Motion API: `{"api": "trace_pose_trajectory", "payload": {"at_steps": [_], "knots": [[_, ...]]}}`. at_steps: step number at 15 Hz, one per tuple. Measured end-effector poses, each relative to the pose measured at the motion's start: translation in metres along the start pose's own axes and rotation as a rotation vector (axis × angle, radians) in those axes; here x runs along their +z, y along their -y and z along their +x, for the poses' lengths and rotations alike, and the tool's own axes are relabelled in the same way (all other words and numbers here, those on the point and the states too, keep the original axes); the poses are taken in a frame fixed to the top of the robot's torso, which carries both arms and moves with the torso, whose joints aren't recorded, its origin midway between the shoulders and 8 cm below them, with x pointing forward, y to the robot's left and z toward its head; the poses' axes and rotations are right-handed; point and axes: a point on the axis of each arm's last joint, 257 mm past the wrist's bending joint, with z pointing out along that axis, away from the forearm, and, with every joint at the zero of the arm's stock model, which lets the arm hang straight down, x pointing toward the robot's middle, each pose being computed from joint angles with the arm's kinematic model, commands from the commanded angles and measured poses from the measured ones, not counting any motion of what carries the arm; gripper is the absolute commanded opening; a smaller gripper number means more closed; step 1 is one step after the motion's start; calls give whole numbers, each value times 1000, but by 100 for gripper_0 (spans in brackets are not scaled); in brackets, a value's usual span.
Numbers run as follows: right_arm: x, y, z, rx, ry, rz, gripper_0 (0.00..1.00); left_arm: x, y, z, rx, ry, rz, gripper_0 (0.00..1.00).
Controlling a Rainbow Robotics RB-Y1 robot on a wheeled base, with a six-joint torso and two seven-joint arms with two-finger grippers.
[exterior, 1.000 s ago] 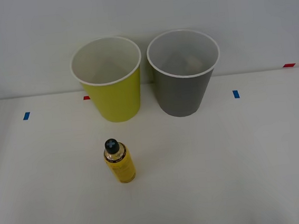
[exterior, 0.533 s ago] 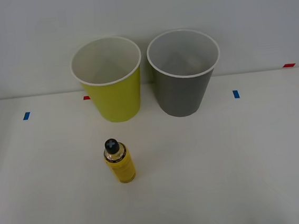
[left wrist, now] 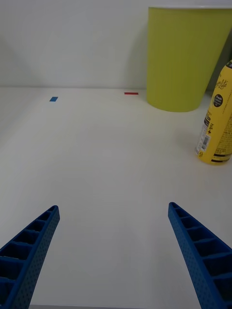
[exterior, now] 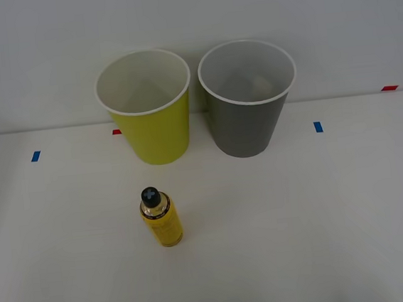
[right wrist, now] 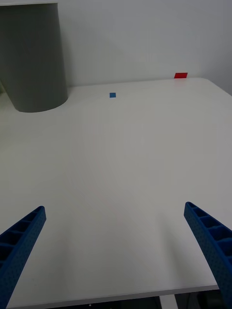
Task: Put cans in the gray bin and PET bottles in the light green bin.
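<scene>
White table (exterior: 322,218): upright PET bottle (exterior: 161,218), yellow label perhaps reading "Lite".

The front view looks forward and down from above onto the white surface (exterior: 300,213), with the light green bin (exterior: 147,110) and gray bin (exterior: 248,100) side by side in the upper middle against the wall. The left wrist view sits low, near the surface, facing the light green bin (left wrist: 186,58) and the bottle (left wrist: 218,120). The right wrist view, equally low, faces what seems the gray bin (right wrist: 34,58).
</scene>
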Motion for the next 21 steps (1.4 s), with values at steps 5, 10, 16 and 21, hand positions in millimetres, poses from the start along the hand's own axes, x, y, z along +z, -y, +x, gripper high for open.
{"api": "trace_pose_trajectory", "payload": {"at_steps": [5, 10, 16, 21], "knots": [[0, 0, 0, 0, 0, 0, 100, 0, 0, 0, 0, 0, 0, 77], [0, 0, 0, 0, 0, 0, 100, 0, 0, 0, 0, 0, 0, 77], [0, 0, 0, 0, 0, 0, 100, 0, 0, 0, 0, 0, 0, 77], [0, 0, 0, 0, 0, 0, 100, 0, 0, 0, 0, 0, 0, 77]]}}
